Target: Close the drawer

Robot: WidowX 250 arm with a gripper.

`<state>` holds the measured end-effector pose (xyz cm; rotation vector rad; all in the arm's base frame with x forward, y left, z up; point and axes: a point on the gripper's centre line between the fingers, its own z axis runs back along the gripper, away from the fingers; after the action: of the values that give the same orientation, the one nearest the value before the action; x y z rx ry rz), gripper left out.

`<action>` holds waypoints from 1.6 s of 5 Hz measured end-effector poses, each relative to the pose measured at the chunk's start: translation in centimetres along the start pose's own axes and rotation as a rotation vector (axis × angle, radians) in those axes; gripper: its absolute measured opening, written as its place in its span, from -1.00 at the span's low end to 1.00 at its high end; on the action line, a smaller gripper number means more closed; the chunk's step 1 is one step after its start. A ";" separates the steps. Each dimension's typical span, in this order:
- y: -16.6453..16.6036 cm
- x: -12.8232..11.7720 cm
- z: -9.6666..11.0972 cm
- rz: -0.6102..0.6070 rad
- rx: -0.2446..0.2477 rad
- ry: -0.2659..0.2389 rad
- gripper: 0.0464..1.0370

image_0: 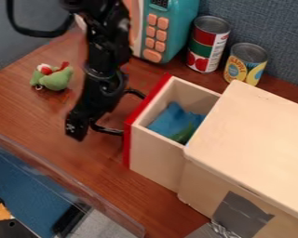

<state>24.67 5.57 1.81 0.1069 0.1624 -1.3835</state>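
Brown tabletop [92,160]; gripper [76,130] beside open drawer's red edge [127,146].

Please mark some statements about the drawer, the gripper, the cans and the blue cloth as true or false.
1. The drawer stands open. True.
2. The blue cloth lies on the table. False: it lies inside the drawer.
3. Two cans stand beside the toy microwave. True.
4. The drawer's front panel is green. False: it is red.
5. The gripper is on the front panel's side of the drawer. True.
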 end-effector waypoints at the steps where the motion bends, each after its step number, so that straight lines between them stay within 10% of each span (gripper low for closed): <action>1: -0.3 2.5 0.3 -0.031 0.009 -0.013 0.93; 3: -2.2 8.1 1.2 -0.107 -0.025 -0.071 0.93; 5: -2.4 8.5 1.9 -0.065 -0.029 -0.049 0.93; 7: -1.0 -0.2 2.2 0.440 0.080 0.237 0.92; 8: -1.9 -5.1 2.6 0.668 0.003 0.246 0.92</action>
<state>22.04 9.70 5.26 0.3051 0.2993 -0.7011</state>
